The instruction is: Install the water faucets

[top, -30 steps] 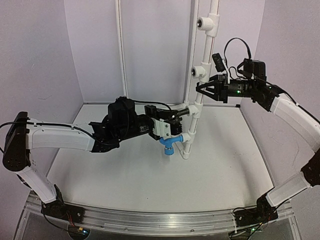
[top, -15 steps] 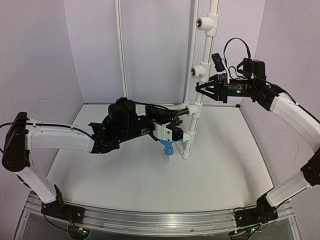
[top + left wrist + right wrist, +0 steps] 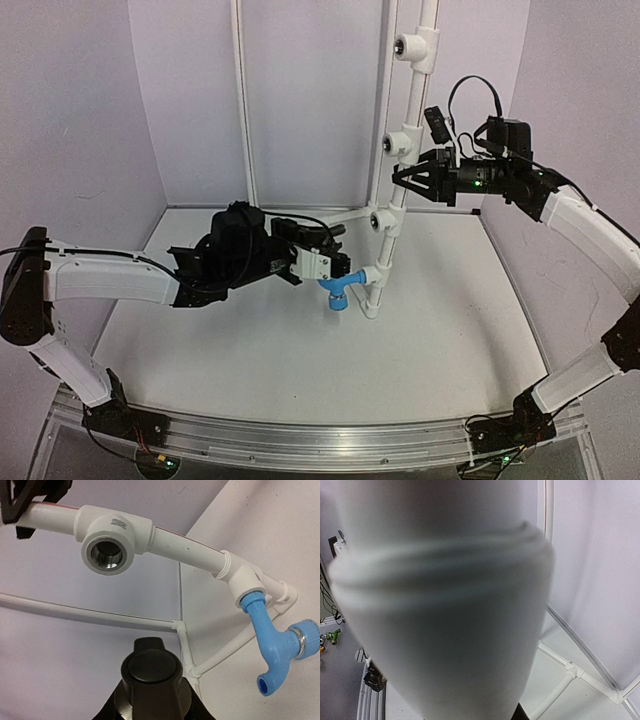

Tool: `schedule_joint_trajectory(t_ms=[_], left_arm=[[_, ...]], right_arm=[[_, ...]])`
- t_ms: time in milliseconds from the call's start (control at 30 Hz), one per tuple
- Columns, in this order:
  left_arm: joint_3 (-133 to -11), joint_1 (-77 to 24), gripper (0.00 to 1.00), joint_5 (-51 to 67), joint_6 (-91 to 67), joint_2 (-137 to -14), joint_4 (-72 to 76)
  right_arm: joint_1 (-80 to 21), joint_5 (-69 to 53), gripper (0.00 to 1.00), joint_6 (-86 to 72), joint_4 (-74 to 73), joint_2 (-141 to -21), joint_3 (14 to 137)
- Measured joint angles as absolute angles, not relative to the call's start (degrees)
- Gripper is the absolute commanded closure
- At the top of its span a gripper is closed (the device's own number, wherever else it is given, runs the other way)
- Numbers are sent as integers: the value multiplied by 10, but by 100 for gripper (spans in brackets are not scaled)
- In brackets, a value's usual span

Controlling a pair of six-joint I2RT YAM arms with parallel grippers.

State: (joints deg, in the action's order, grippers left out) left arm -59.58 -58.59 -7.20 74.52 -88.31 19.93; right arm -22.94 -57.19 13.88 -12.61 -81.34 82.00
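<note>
One tap's in: blue faucet (image 3: 272,645) sits in btm tee (image 3: 242,582). Left gripper (image 3: 325,258) clamps black faucet (image 3: 150,672) short of open socket (image 3: 109,555); right gripper (image 3: 400,178) pinches pipe (image 3: 412,90). Line threads up square w/ socket, then twist.

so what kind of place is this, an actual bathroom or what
Most likely a robot test cell, not a real bathroom: a free-standing white pipe rig with a blue faucet on a white table, plain walls close around, and an aluminium rail carrying the arm bases.
</note>
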Motion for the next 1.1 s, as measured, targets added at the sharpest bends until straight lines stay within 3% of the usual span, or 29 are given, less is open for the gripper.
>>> schedule_joint_trajectory(t_ms=[133, 367, 667, 1100], left_arm=[[-597, -590, 100, -72, 616, -865, 194], [-664, -592, 100, -51, 188, -826, 116], [-627, -576, 100, 6, -293, -810, 128], [-574, -540, 100, 121, -654, -869, 320]], right_arm=[[-229, -572, 100, 140, -127, -813, 820], [-229, -573, 100, 142, -130, -815, 823], [-229, -574, 100, 145, -130, -815, 823], [-228, -582, 100, 163, -131, -815, 823]])
